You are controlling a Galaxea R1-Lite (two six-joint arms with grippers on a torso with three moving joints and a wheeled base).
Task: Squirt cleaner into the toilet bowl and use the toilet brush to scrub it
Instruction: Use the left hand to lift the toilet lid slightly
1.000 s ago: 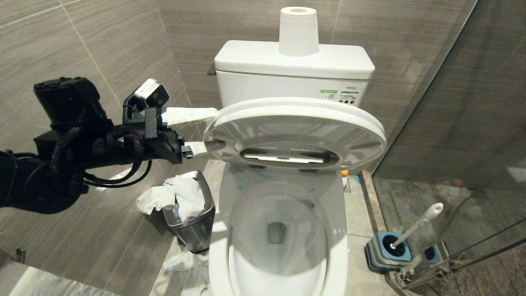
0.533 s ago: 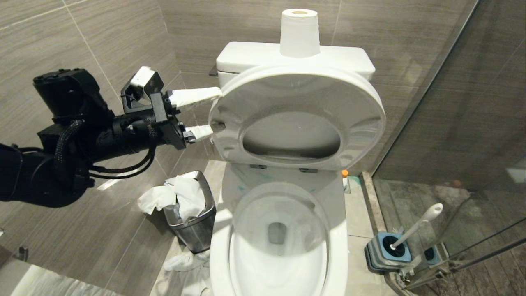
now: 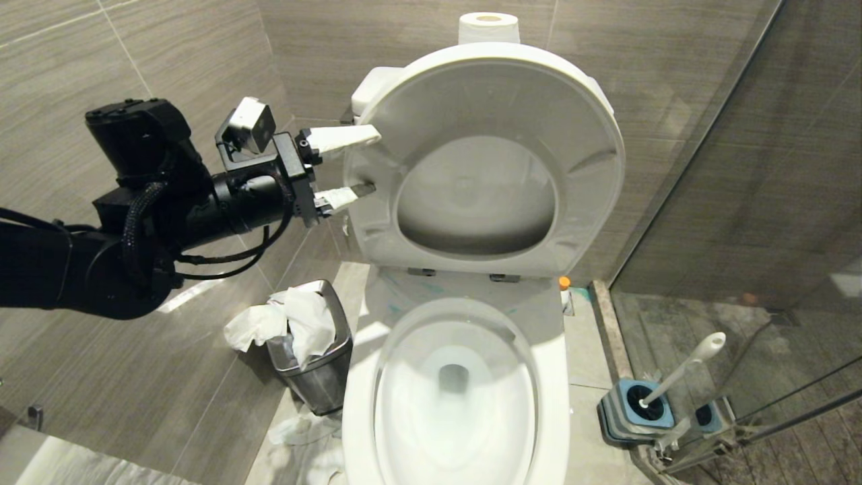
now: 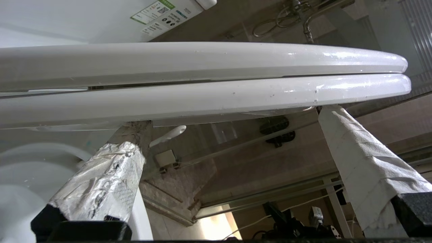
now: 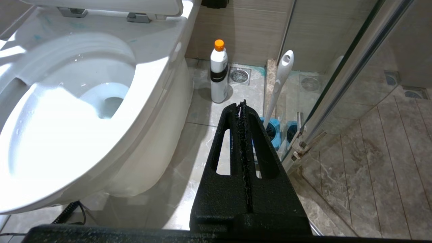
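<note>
- Head view: the left gripper, on a black arm with paper-wrapped fingers, is reaching in from nine o'clock with its jaws standing wide, both fingertips against the underside of the left edge of the raised white plastic seat and lid.
- The seat and lid are standing nearly upright against the white ceramic cistern, with a white paper roll sitting on top at twelve o'clock.
- The large glossy white ceramic toilet bowl is lying open at six o'clock, with faint turquoise-blue streaks of cleaner showing on the ledge behind the basin.
- A small steel bin stuffed with white tissue is standing at eight o'clock of the bowl.
- The toilet brush, slim and white-handled, is leaning in its square blue-grey holder at four o'clock.
- Left wrist view: the two wrapped fingers are sitting wide apart, their tips touching the seat's edge; whether they are actually pressing it is hard to tell.
- Right wrist view: the right gripper, black and pressed closed, is hanging near the floor beside the bowl.
- A white bottle with an orange cap is standing on the tiles at twelve o'clock, with the brush handle just to its right.
</note>
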